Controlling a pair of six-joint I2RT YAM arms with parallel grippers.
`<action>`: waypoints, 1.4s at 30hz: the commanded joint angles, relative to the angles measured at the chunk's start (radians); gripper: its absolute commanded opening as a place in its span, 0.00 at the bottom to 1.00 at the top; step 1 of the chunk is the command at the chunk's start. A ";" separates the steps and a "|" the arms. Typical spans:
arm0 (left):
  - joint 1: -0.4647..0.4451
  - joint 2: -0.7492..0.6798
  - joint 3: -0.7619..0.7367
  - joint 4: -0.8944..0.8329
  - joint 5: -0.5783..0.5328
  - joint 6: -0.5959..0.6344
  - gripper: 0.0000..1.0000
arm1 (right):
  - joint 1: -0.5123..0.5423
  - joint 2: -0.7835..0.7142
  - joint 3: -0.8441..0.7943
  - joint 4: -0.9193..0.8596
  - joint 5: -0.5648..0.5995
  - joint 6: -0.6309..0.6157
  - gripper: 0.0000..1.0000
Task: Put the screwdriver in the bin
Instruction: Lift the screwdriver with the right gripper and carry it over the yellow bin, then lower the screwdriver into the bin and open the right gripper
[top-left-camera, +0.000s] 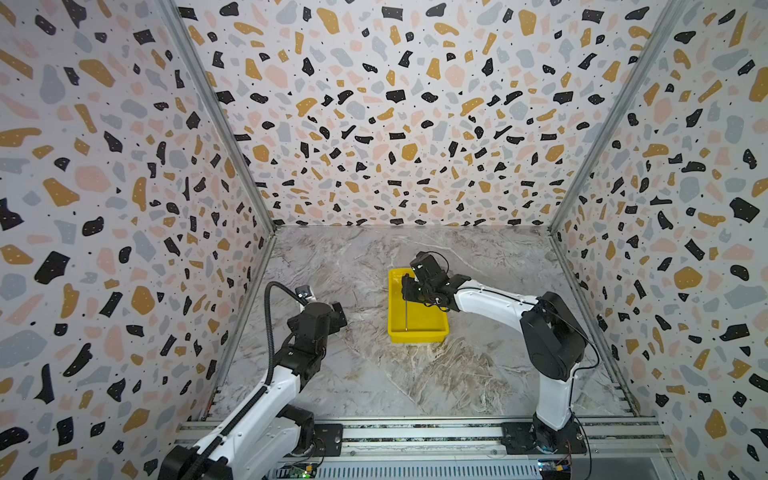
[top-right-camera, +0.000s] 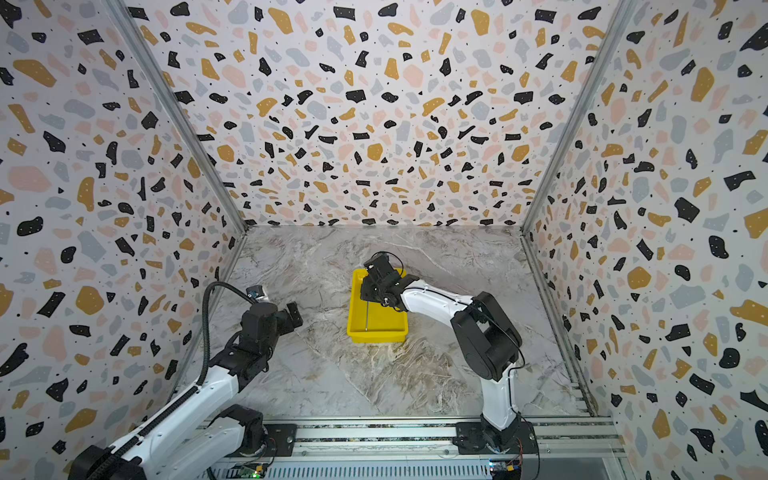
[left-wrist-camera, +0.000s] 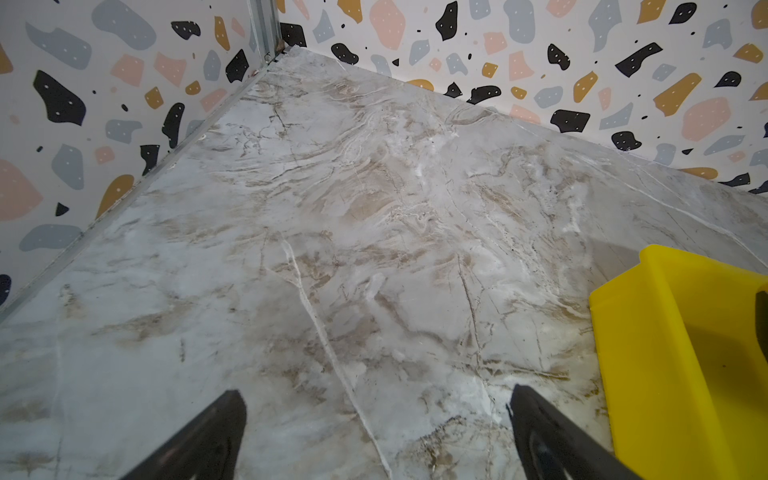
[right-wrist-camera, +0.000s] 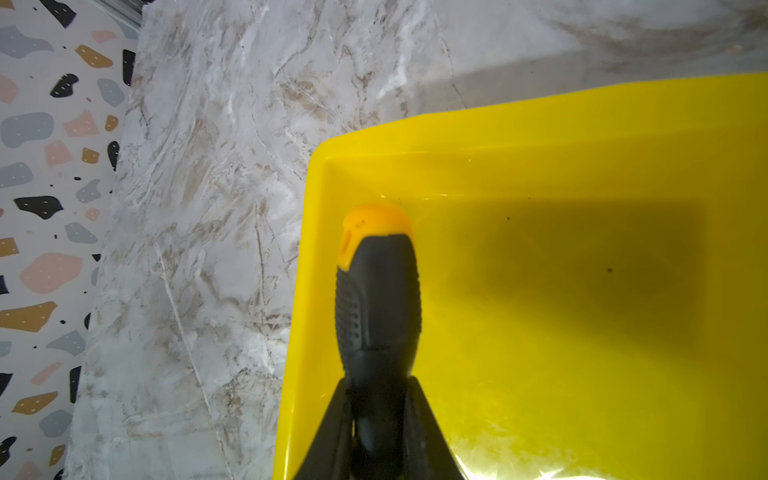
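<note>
1. The right claw (right-wrist-camera: 380, 399) is clamped on the black handle of the screwdriver (right-wrist-camera: 378, 299), at the shaft end. The orange cap points away from it.
2. The screwdriver lies inside the bin (right-wrist-camera: 540, 97), close along one side wall. Whether it touches the floor I cannot tell.
3. It is probably light and rigid. The dotted handle looks like the best hold, since the thin metal shaft is likely slick and would roll.
4. The left claw (left-wrist-camera: 374, 390) stands spread and empty over the bench (left-wrist-camera: 332, 208), beside the bin.
</note>
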 joint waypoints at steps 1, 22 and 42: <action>0.001 -0.010 -0.012 0.007 -0.019 -0.008 1.00 | 0.003 0.024 0.032 -0.003 -0.007 -0.001 0.12; 0.001 -0.007 -0.013 0.011 -0.014 -0.008 1.00 | -0.010 0.045 0.050 -0.003 -0.031 0.000 0.35; 0.002 0.006 -0.011 0.015 -0.003 -0.008 1.00 | -0.251 -0.478 -0.203 0.034 0.193 -0.331 0.55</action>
